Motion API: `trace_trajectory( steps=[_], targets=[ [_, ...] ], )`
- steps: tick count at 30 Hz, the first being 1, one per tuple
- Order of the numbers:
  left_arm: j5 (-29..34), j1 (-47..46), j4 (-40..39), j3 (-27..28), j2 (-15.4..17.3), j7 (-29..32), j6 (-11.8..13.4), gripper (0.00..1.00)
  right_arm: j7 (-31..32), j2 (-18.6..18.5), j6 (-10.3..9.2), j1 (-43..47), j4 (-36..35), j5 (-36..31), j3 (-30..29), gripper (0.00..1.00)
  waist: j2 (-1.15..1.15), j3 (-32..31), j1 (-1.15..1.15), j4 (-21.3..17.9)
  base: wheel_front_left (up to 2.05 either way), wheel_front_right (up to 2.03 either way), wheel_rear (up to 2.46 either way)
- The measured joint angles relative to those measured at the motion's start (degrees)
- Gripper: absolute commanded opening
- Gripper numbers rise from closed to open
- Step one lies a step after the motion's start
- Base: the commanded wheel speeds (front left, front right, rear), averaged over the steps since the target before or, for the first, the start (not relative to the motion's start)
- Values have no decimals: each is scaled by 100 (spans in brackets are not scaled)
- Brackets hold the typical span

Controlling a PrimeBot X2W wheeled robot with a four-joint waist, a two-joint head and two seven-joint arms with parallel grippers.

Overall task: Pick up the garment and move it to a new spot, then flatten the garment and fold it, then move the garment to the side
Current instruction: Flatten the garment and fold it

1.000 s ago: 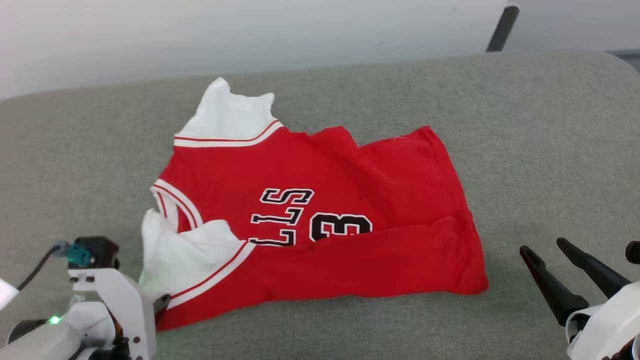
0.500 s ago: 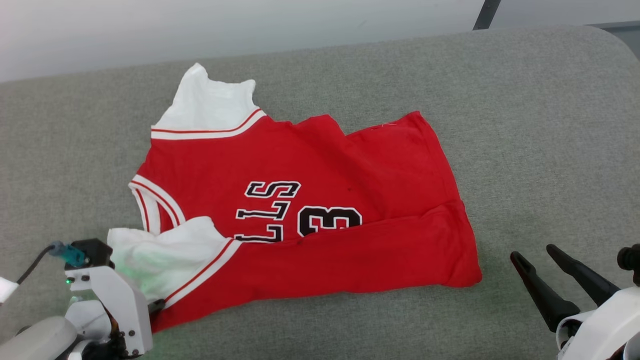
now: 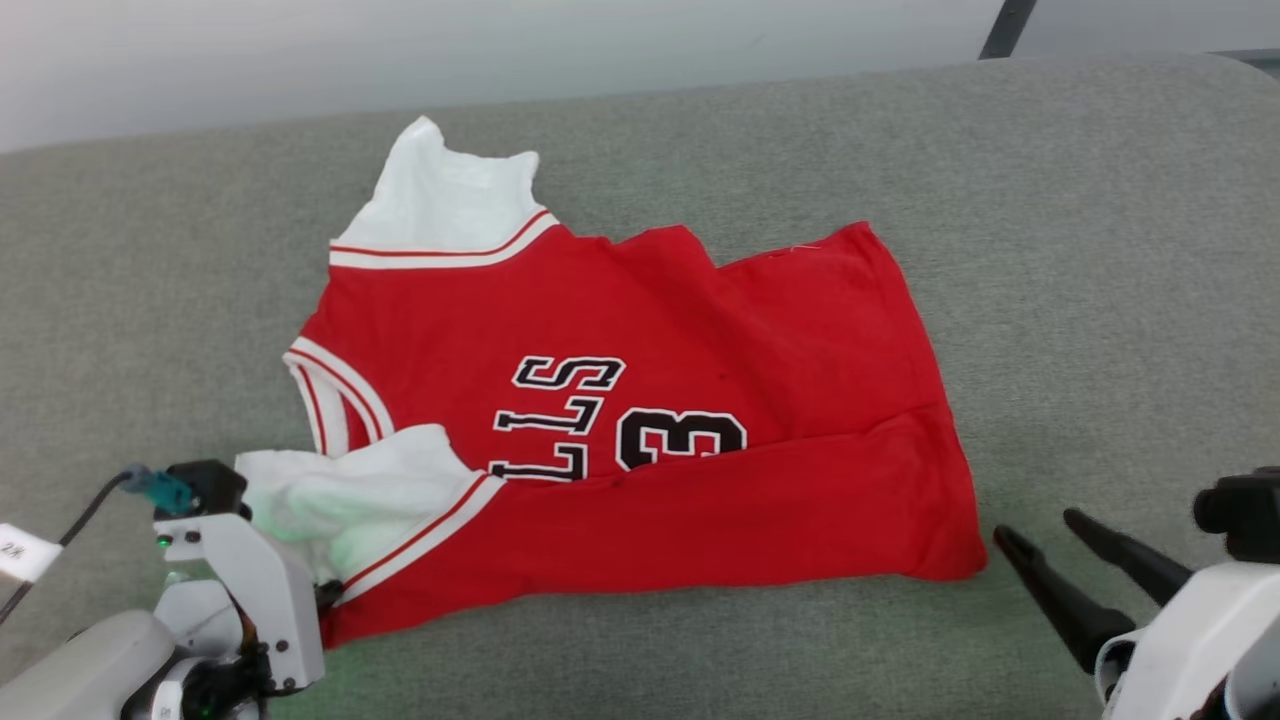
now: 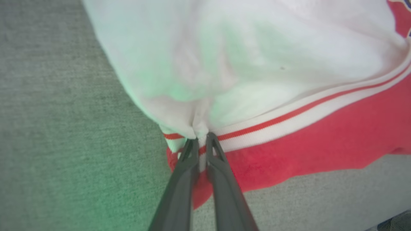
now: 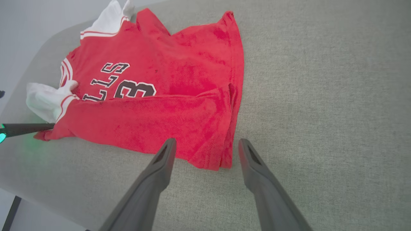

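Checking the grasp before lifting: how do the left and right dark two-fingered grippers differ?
The left gripper is shut on the striped sleeve trim of the red jersey garment; the right gripper is open, holding nothing. The left touches cloth; the right only points toward the hem corner. Both are dark and two-fingered.

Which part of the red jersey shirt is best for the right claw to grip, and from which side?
The near hem corner of the red jersey shirt with white sleeves. It lies flat on the grey cushion, layers stacked, just before the open right claw. Come low from the robot's right, probably pinching all layers.
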Motion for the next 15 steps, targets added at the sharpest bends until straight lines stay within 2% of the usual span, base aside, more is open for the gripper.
trace_trajectory(
  steps=[5,15],
  targets=[
    [152,-140,22,-85,-107,32,-62,0,457,-82,0,-167,151,-115,75,100,0,32,0,118,0,0,0],
    [443,-456,43,-227,-358,75,-156,0,940,-82,0,-495,756,-479,58,100,0,177,0,425,0,0,0]
  ],
)
